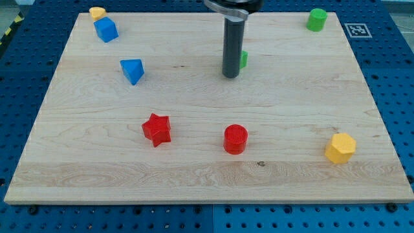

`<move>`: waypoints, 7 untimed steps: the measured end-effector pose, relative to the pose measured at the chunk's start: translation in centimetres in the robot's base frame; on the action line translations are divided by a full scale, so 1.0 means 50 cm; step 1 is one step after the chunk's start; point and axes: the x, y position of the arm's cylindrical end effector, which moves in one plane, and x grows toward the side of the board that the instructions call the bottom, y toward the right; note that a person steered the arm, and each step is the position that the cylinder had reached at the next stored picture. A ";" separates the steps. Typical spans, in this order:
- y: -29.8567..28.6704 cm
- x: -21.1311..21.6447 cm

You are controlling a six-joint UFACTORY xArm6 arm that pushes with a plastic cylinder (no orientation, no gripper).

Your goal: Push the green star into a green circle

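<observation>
My tip (pixel 230 76) is the lower end of a dark rod coming down from the view's top centre. A green block (pixel 243 59), mostly hidden behind the rod, shows only as a sliver on the rod's right side; its shape cannot be made out. The tip sits just below and left of that sliver, touching or nearly touching it. The green circle (pixel 317 19), a short cylinder, stands at the board's top right corner, far to the right of my tip.
A blue cube (pixel 106 30) and a small yellow block (pixel 97 12) are at top left. A blue triangular block (pixel 132 70) lies left of centre. A red star (pixel 156 129), a red cylinder (pixel 235 138) and a yellow hexagon (pixel 340 147) lie lower.
</observation>
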 end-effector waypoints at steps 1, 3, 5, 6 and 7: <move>0.001 -0.030; -0.006 -0.117; -0.011 -0.197; 0.018 -0.188; 0.019 -0.206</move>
